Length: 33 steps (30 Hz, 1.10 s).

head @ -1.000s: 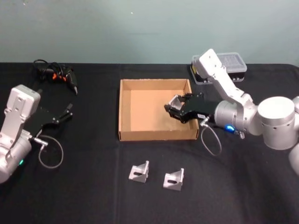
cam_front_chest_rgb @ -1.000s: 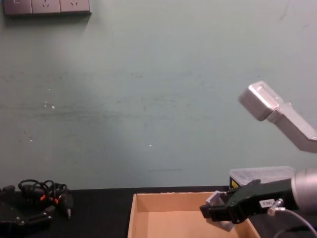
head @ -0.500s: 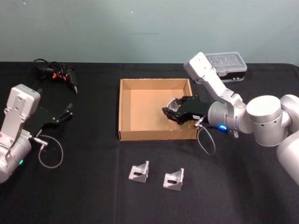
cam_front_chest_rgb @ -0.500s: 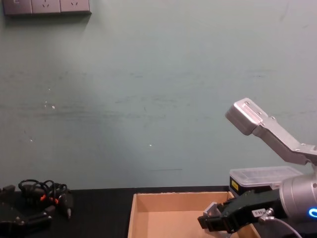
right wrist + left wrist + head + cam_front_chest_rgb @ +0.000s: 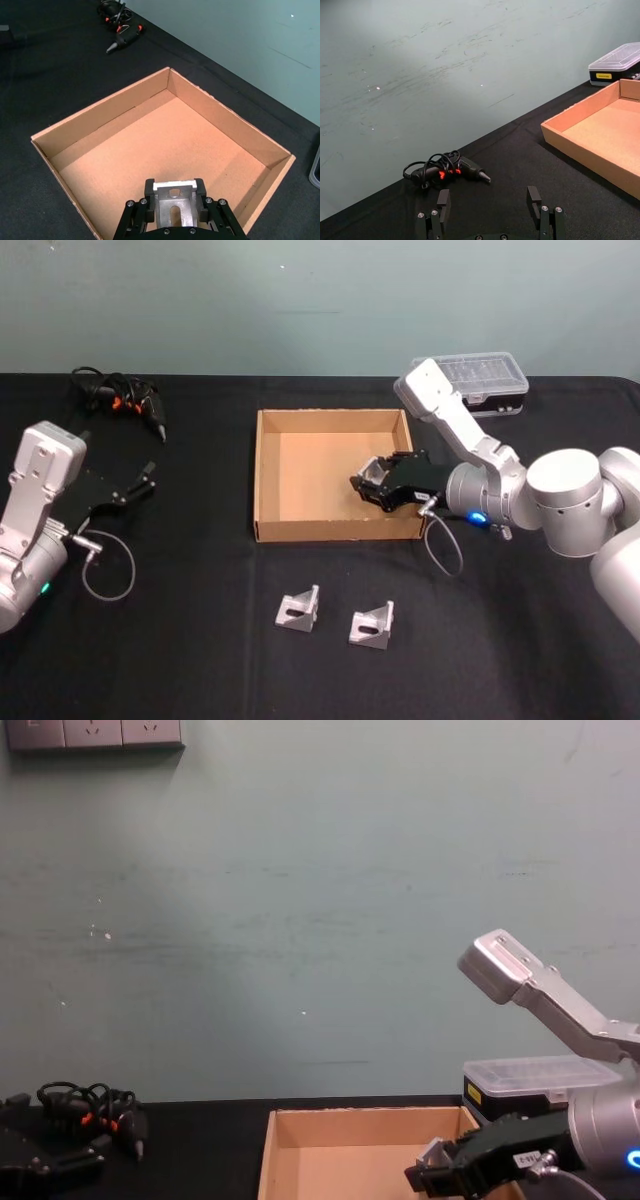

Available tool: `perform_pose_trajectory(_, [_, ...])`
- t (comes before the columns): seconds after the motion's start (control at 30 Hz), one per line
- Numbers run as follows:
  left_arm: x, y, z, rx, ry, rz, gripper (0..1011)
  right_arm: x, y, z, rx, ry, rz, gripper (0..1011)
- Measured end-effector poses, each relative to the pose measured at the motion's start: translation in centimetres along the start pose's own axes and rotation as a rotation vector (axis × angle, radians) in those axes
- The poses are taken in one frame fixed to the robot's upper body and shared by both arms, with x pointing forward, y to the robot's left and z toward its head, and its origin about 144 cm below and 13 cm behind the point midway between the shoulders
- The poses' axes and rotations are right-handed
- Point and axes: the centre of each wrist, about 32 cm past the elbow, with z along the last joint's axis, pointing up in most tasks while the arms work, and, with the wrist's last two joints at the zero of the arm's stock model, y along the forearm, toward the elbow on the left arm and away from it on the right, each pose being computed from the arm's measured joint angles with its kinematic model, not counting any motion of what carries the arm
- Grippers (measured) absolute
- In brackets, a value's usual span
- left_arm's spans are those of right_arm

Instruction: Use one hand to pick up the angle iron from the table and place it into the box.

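Angle iron [image 5: 173, 210]: small bright metal bracket with a slotted face, clamped in the right hand [image 5: 368, 480]. It hangs low over the right-front part of the box [image 5: 330, 415], above the floor and just inside the right wall; whether it touches the cardboard cannot be told.

Handling, as a judgement: rigid, dense for its size, smooth and likely slick, not fragile. Best held across the two flat sides, as now, with fingers [image 5: 149, 201] closed on either flank and the slot facing up. A short drop should do no harm, though it may skid or tip onto another face.

Left hand [image 5: 490, 210] is parked over the counter [image 5: 200, 640] on the left, fingers spread, holding nothing. Two other angle irons [image 5: 298, 608] lie on the counter in front of the box.

Against a second ago: the right hand has come down, sitting lower in the chest view and nearer the box floor, grip unchanged. Left hand and the counter pair have not moved.
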Motion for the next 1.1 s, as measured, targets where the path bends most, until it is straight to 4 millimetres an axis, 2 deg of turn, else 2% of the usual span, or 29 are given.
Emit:
perform_pose_trajectory(0.1, [0.0, 0.0, 0.0, 0.0, 0.0, 0.0, 1000, 0.0, -0.1, -0.1, -0.001, 0.003, -0.002, 489])
perform_pose_trajectory(0.17, [0.0, 0.0, 0.0, 0.0, 0.0, 0.0, 1000, 0.0, -0.1, -0.2, -0.001, 0.005, -0.005, 568])
perform_pose_trajectory(0.2, [0.0, 0.0, 0.0, 0.0, 0.0, 0.0, 1000, 0.0, -0.1, -0.2, -0.001, 0.005, -0.005, 568])
perform_pose_trajectory(0.3, [0.0, 0.0, 0.0, 0.0, 0.0, 0.0, 1000, 0.0, -0.3, -0.3, 0.009, 0.006, -0.013, 690])
perform_pose_trajectory(0.33, [0.0, 0.0, 0.0, 0.0, 0.0, 0.0, 1000, 0.0, -0.3, -0.3, 0.009, 0.006, -0.013, 690])
perform_pose_trajectory(0.43, [0.0, 0.0, 0.0, 0.0, 0.0, 0.0, 1000, 0.0, -0.7, -0.3, 0.025, 0.006, -0.026, 820])
perform_pose_trajectory(0.7, [0.0, 0.0, 0.0, 0.0, 0.0, 0.0, 1000, 0.0, -1.7, -0.1, 0.071, 0.007, -0.051, 1003])
perform_pose_trajectory(0.9, [0.0, 0.0, 0.0, 0.0, 0.0, 0.0, 1000, -0.2, -3.1, 0.2, 0.115, 0.0, -0.053, 1004])
perform_pose_trajectory(1.1, [0.0, 0.0, 0.0, 0.0, 0.0, 0.0, 1000, -0.6, -5.7, 0.2, 0.164, -0.018, -0.048, 1004])
